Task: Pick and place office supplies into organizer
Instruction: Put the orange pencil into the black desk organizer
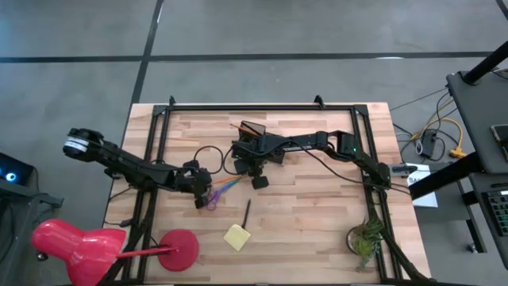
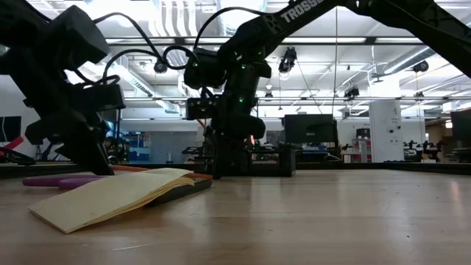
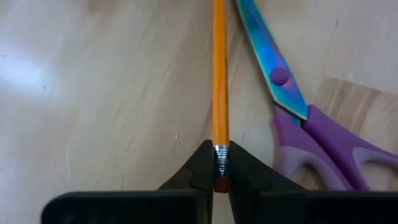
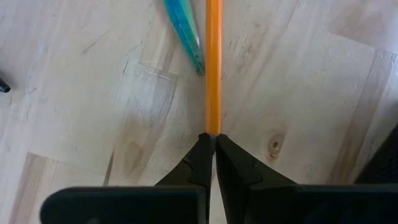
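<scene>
Both grippers clench the orange pencil (image 3: 219,74), L gripper (image 3: 221,180) on its ferrule end, R gripper (image 4: 212,146) on the tip end, its long axis running approx 2–8 o'clock beside the purple scissors (image 3: 323,143), w/ the organizer (image 1: 255,131) at 12 o'clock nearer R arm.

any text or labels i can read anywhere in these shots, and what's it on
"TROSS": white capitals on the dark arm link crossing the top of the low view; the word runs on, but its end cannot be read.
Paper lying right of the table in the high view: print too small to read.
Orange pencil, scissors, sticky-note pad: no lettering visible.
</scene>
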